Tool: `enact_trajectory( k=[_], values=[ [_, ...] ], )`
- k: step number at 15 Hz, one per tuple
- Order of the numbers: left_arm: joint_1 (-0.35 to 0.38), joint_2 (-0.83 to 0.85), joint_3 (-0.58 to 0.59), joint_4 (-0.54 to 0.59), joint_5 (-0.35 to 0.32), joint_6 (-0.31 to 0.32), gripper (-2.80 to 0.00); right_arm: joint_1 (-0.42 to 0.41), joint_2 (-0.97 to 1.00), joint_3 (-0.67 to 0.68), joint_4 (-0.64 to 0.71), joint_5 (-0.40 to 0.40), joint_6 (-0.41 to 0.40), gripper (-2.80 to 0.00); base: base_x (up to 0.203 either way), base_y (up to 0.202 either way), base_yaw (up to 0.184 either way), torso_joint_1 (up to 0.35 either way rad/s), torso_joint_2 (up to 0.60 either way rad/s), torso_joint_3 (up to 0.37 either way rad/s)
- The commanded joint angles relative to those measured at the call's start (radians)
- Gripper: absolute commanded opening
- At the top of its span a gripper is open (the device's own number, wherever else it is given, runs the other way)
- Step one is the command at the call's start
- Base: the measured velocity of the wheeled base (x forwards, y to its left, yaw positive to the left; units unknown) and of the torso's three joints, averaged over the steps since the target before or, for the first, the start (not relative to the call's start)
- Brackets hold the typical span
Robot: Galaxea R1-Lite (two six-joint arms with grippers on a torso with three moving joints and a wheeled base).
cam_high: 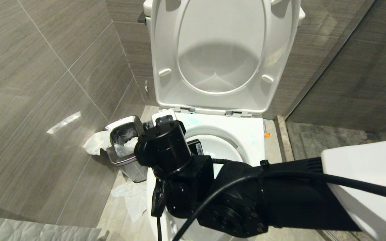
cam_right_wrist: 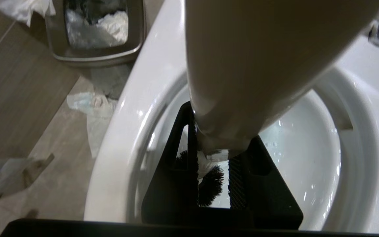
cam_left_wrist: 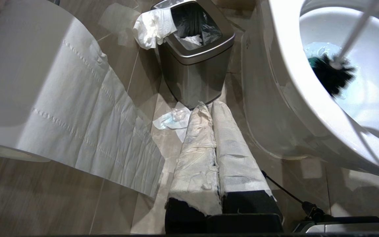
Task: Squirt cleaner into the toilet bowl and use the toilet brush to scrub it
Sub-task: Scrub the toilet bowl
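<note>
While the right arm reaches across from the robot's right side in the head view, it covers much of the toilet bowl (cam_high: 246,134), whose seat and lid stand raised against the wall; the right gripper (cam_high: 166,125) sits over the bowl's left rim, its jaws not readable from here; a steel bin (cam_high: 126,150) stuffed with paper stands just beside the bowl on a grey tiled floor (cam_high: 45,134), with tissue scraps near its foot.

Seen from the left wrist, the toilet brush (cam_left_wrist: 332,75) has its dark head down in the bowl (cam_left_wrist: 275,98), touching the wet wall where a teal tint of cleaner (cam_left_wrist: 317,51) shows; the left gripper (cam_left_wrist: 212,108), wrapped in paper, hangs low beside the bowl, its fingers pressed together on nothing; a loose sheet of toilet paper (cam_left_wrist: 77,108) hangs close to the lens.

From the right wrist, the jaws pinch the brush's white handle (cam_right_wrist: 242,65), the bristles (cam_right_wrist: 211,187) showing between them.

Scrubbing well probably means keeping the bristles pressed to the glossy ceramic, sweeping around under the rim, and staying slow enough not to splash; the smooth wet wall may let the head skid.
</note>
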Motion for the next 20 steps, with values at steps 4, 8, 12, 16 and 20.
enact_trajectory(
  k=[4, 8, 12, 16, 20],
  values=[
    [0.000, 0.002, 0.000, 0.000, 0.000, 0.000, -2.80, 0.074, -0.209, 0.274, -0.006, -0.020, 0.084, -2.80, 0.000, 0.000, 0.000, 0.000, 0.00, 0.000],
    [0.000, 0.002, 0.000, 0.000, 0.000, 0.000, -2.80, 0.047, -0.312, 0.403, -0.006, -0.031, 0.099, -2.80, 0.000, 0.000, 0.000, 0.000, 0.00, 0.000],
    [0.000, 0.002, 0.000, 0.000, 0.000, 0.000, -2.80, -0.026, -0.339, 0.432, -0.008, -0.039, 0.103, -2.80, 0.000, 0.000, 0.000, 0.000, 0.00, 0.000],
    [0.000, 0.002, 0.000, 0.000, 0.000, 0.000, -2.80, -0.091, -0.286, 0.369, -0.014, -0.038, 0.100, -2.80, 0.000, 0.000, 0.000, 0.000, 0.00, 0.000],
    [0.000, 0.002, 0.000, 0.000, 0.000, 0.000, -2.80, -0.117, -0.134, 0.169, -0.013, -0.042, 0.091, -2.80, 0.000, 0.000, 0.000, 0.000, 0.00, 0.000]
  ],
)
